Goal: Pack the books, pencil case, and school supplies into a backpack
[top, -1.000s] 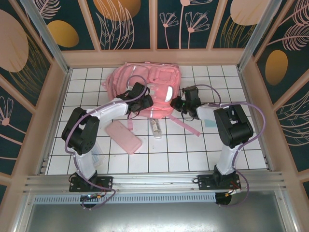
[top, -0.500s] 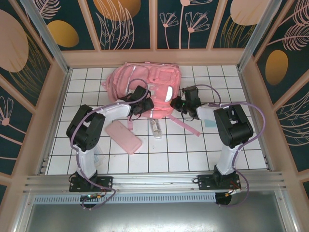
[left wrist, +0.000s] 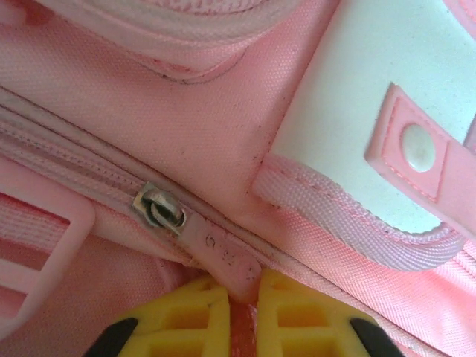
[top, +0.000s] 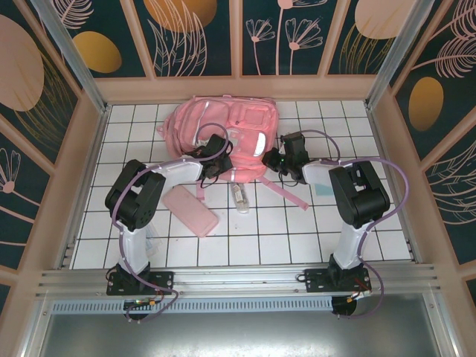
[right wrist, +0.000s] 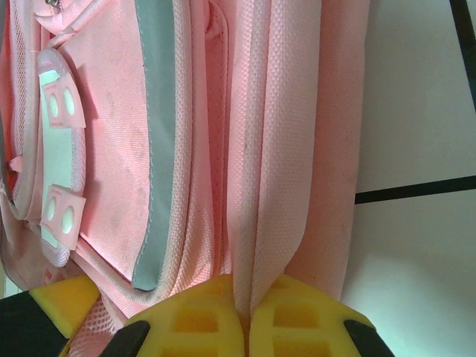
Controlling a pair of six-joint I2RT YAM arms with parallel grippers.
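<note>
Since the earlier frame the left arm's elbow has swung up and to the right in the overhead view, and the left gripper (top: 221, 152) has gone from spread to shut; the right arm has not shifted.

Overhead view: the backpack (top: 223, 119) lies at upper centre of the tiled table (top: 282, 238). The left gripper sits on its lower front, and the right gripper (top: 274, 158) is at its lower right edge. The pencil case (top: 191, 210) lies slanted below the backpack, left of centre and apart from it. The transparent box (top: 240, 197) is just below the backpack's bottom edge.

Left wrist view: the yellow pads (left wrist: 186, 320) at the bottom edge are pressed together on the pink zipper pull (left wrist: 227, 256). It runs up and left to a metal slider (left wrist: 158, 208) on the backpack's seam. A white patch (left wrist: 349, 111) fills the upper right.

Right wrist view: the right gripper (right wrist: 248, 316), at bottom centre, is clamped on a vertical fold of the backpack's pink fabric (right wrist: 275, 149). A grey strip (right wrist: 156, 134) runs down the left half, with white tile on the right.
</note>
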